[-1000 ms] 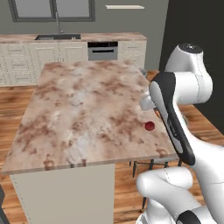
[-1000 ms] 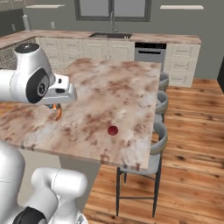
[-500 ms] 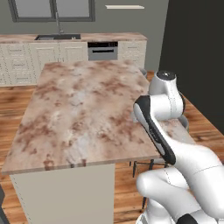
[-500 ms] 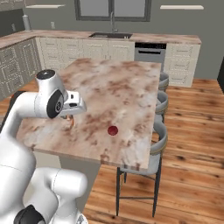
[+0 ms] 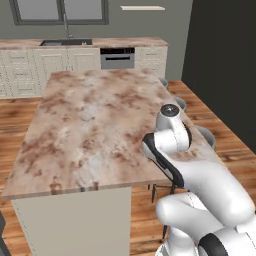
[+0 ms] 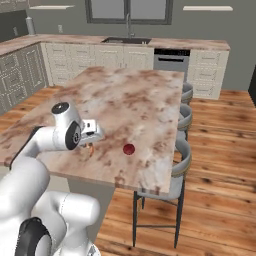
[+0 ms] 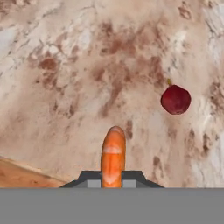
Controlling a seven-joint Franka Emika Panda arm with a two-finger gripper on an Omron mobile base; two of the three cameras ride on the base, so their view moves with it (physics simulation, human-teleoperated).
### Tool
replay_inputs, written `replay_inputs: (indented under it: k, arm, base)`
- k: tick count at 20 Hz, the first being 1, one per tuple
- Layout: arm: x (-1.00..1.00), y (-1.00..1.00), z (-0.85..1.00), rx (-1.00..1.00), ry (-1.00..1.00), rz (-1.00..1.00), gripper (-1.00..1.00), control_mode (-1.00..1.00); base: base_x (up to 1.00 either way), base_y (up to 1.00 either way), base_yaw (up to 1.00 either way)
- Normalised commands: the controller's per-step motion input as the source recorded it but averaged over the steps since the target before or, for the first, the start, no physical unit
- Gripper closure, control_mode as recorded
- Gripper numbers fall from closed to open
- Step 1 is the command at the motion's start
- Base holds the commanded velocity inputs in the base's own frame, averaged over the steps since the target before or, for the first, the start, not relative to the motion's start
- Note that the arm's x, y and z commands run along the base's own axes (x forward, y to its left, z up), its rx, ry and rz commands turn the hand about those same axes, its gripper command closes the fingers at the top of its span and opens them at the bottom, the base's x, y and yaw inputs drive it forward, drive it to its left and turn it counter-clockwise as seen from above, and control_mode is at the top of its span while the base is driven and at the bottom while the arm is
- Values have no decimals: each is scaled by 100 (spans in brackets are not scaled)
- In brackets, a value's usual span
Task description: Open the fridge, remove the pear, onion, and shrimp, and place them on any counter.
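Observation:
My gripper [image 6: 92, 146] hangs low over the near part of the counter [image 6: 140, 100], shut on the shrimp [image 6: 91, 149]. In the hand view the orange shrimp [image 7: 113, 155] sticks out forward from between the gripper [image 7: 112, 178] tips, just above the marbled counter [image 7: 65, 87]. The dark-red onion [image 6: 129, 149] rests on the stone a short way to the right of the hand, and the onion [image 7: 176, 99] lies ahead and right of the shrimp. In the left base view my arm bends over the counter [image 5: 90, 125] at its right edge. The fridge and the pear are out of view.
Grey stools [image 6: 182, 160] line the counter's right side, also stools [image 5: 205, 135]. White cabinets with a sink [image 6: 125, 41] and an oven [image 6: 171, 57] run along the far wall. The counter's near edge [image 7: 26, 168] is close behind the hand.
The arm has folded down and brought the hand lower over the counter with the shrimp still held. The onion has stayed in place; the arm now covers it in the left base view.

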Motion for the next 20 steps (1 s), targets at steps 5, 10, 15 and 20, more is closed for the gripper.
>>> replay_inputs:
  k: [5,10,15,20]
  arm:
    - [43,0,-37,-2,1,0,100,-100]
    - [47,0,-30,0,2,0,100,-100]
    - [50,0,-33,0,2,0,100,-100]
    - [48,0,-30,0,3,0,100,-100]
  base:
    - [0,0,0]
    - [0,0,0]
    - [0,0,0]
    - [0,0,0]
